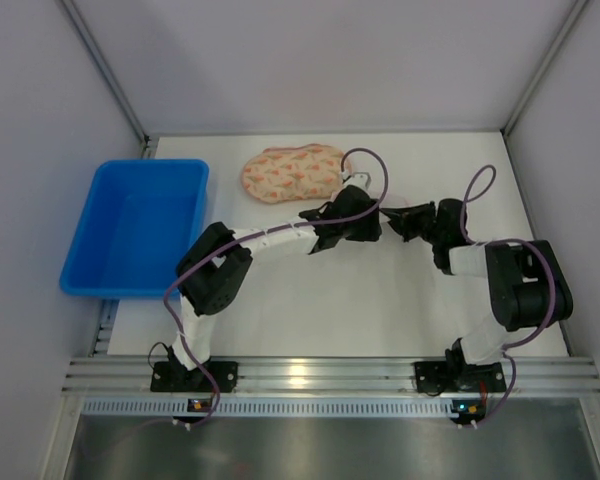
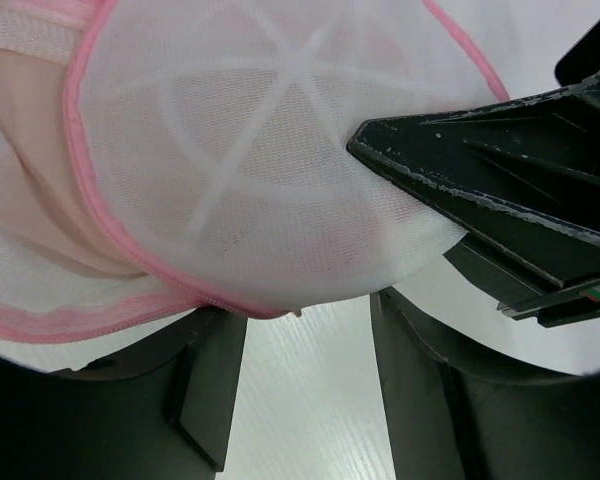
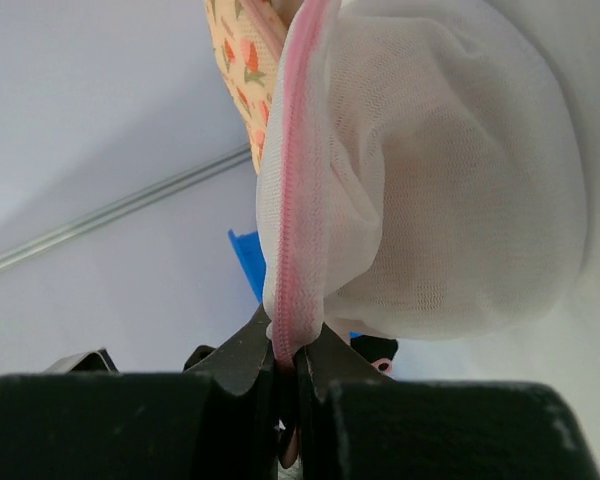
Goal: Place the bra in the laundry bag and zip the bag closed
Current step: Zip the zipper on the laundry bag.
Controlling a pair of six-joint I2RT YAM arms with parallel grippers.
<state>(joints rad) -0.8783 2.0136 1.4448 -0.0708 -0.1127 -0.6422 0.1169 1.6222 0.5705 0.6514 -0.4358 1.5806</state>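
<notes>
A pouch [image 1: 290, 172], orange with a small print, lies at the back of the table; one edge of it shows in the right wrist view [image 3: 242, 50]. The laundry bag [image 2: 270, 150] is white mesh with a pink zipper edge [image 3: 298, 200]. My right gripper [image 3: 292, 362] is shut on that zipper edge and holds the bag up; in the top view it sits at mid-table [image 1: 398, 218]. My left gripper [image 2: 305, 385] is open, with the bag's lower rim just above its fingers and only bare table between them. From above it is right of the pouch [image 1: 372, 212].
A blue bin [image 1: 135, 225] stands at the left of the white table [image 1: 330, 300]. Grey walls close the back and both sides. The right gripper's black fingers [image 2: 480, 190] cross the left wrist view, pressed against the bag.
</notes>
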